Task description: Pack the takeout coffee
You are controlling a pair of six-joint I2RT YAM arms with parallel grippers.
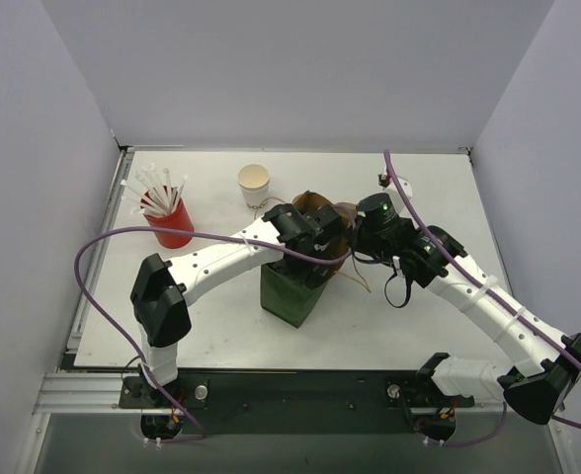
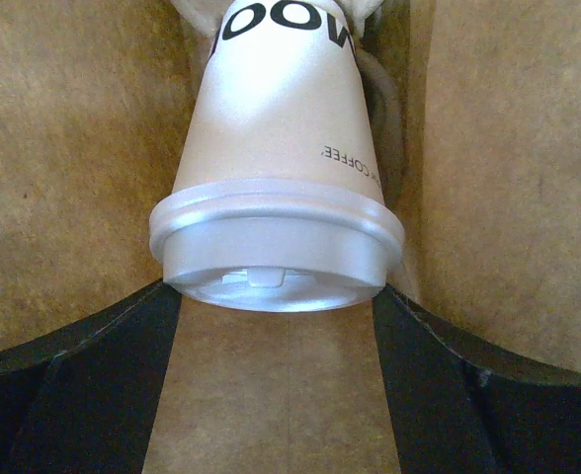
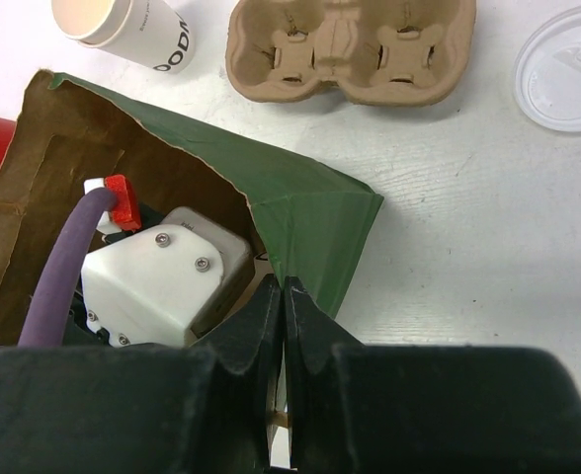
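The coffee [image 2: 276, 138] sits upright between your left gripper's [image 2: 276, 292] jaws, down inside the bag [image 3: 300, 202]. Its lid [image 2: 271, 247] is nearest the wrist, and the jaws stand wide, grasping it at the lid's rim. Treat it as light, thin-walled and crushable, with a lid that could pop off. Squeeze gently, better on the wall just beyond the lid. Your right gripper [image 3: 285, 296] is clenched on the bag's edge.

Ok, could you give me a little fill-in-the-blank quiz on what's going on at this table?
1. The lidded cup sits ___ the bag.
2. The right gripper is shut on the ___'s edge.
3. The red cup holds white ___.
Missing words: inside; bag; straws.
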